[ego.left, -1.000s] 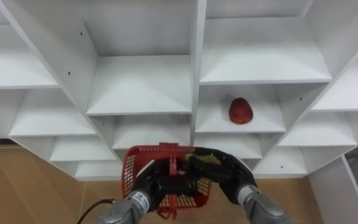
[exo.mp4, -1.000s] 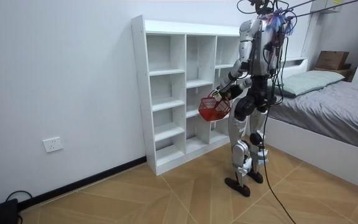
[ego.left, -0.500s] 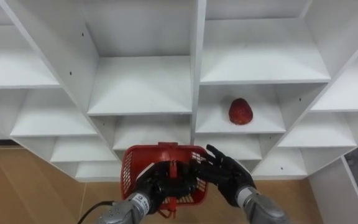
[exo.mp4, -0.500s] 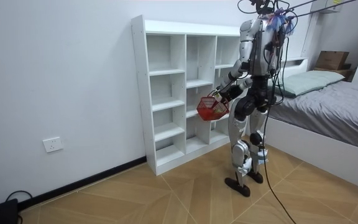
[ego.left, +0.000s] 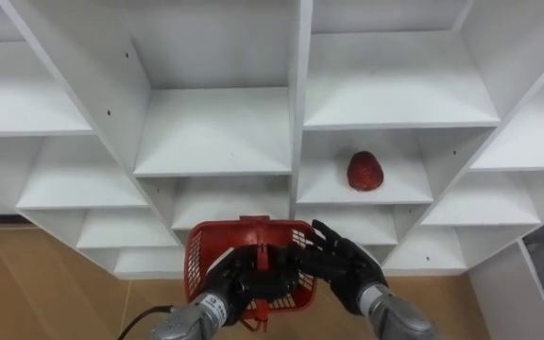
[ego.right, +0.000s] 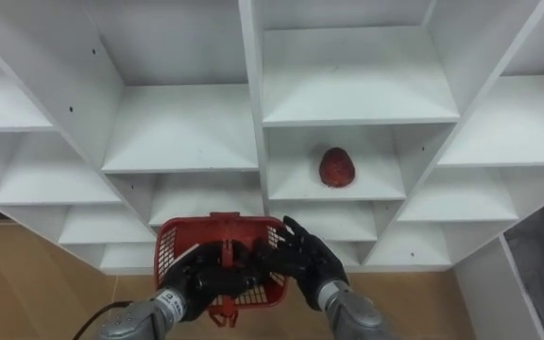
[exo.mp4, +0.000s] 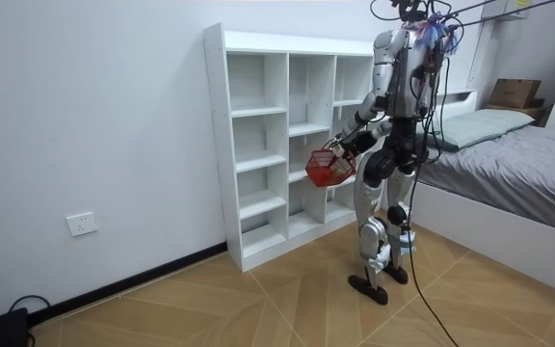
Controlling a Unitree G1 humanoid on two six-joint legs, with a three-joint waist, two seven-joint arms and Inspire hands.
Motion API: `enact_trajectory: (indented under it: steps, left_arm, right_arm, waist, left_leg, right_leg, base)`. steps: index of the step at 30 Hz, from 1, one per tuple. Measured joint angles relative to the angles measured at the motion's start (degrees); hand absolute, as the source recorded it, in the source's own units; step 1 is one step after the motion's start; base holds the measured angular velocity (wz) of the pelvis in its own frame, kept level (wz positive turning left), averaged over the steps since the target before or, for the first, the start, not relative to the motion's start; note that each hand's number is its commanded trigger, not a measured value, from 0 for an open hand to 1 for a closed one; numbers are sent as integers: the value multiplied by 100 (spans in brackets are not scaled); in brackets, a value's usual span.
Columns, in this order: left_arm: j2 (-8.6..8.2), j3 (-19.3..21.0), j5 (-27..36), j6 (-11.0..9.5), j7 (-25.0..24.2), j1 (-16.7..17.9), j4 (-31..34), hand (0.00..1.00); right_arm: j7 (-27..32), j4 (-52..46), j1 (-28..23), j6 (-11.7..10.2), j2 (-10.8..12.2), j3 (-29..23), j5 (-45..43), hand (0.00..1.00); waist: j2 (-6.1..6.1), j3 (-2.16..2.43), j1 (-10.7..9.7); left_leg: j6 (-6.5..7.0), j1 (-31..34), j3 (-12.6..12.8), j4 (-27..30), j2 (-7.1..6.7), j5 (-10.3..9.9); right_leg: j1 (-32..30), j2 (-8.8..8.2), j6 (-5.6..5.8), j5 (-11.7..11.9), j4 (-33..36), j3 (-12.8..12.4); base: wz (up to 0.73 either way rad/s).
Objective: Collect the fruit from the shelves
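Observation:
A red plastic basket (ego.left: 206,257) hangs low in front of the white closet (ego.left: 296,113). My left hand (ego.left: 237,283) is over it, fingers curled round the basket's handle (ego.left: 262,253). My right hand (ego.left: 345,269) hovers at the basket's right rim, open with its fingers spread toward the inside. What lies in the basket is hidden by the hands. A dark red fruit (ego.left: 365,171) sits alone on a shelf in the right column, above and beyond the right hand. In the room view I stand upright facing the closet, with the basket (exo.mp4: 328,168) held at waist height.
The closet's other compartments (ego.left: 213,132) hold nothing. Its central upright (ego.left: 299,104) runs just left of the fruit's shelf. Wooden floor (ego.left: 36,283) lies below, and a bed (exo.mp4: 509,183) stands behind me at the room view's right.
My right hand, curled over the basket on something yellow-green a second ago, has opened and spread its fingers. The yellow-green thing is hidden now. The basket has barely moved.

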State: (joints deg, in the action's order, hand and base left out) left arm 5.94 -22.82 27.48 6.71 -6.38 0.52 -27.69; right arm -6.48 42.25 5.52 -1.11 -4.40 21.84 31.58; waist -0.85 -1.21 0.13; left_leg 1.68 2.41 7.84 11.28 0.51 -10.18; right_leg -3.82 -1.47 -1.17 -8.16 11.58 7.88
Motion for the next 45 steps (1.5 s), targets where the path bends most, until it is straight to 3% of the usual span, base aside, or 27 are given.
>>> enact_trajectory:
  steps: [11, 18, 23, 27, 35, 45]
  left_arm:
    - [50, 1, -7, 44, -4, 4, 2, 100]
    - [184, 11, -150, 67, -1, 81, 4, 100]
    - [261, 77, -132, 69, -1, 120, 5, 100]
    - [333, 256, -143, 68, 27, 183, 5, 100]
    - [436, 308, -225, 66, 126, 271, 7, 100]
    - [412, 953, -230, 22, 190, 543, 20, 100]
  right_arm:
    - [0, -8, -4, 16, -9, 68, -25, 0]
    - [33, -434, -243, 255, -55, 61, -84, 0]
    - [26, -655, -340, 379, -165, 61, -110, 0]
    - [12, -1172, -658, 382, -299, 59, -146, 0]
    - [-4, -1634, -972, 384, -472, 38, -258, 0]
    - [-125, -2440, -1535, 366, -497, -694, -259, 0]
  waist:
    - [31, 33, 11]
    - [58, 66, 47]
    - [63, 78, 50]
    - [87, 96, 100]
    - [93, 99, 13]
    - [108, 82, -35]
  left_leg:
    - [0, -3, -3, 8, 17, 0]
    - [-1, -188, 1, -28, 24, -1]
    - [-2, -323, 56, -93, 30, -1]
    - [-2, -421, 77, -154, 34, -1]
    - [-2, -421, 90, -190, 29, -1]
    - [-33, -621, 149, -270, 57, -29]
  right_leg:
    - [0, 5, -4, 2, 6, -8]
    - [167, 52, -8, 4, -16, -39]
    - [207, 69, -7, 4, -7, -90]
    - [290, 82, -8, 4, -15, -131]
    - [325, 80, -3, 21, -103, -126]
    - [509, 143, -2, 19, -198, -246]
  base:
    - [0]
    - [0]
    - [-5]
    - [-6]
    - [0]
    - [-2]
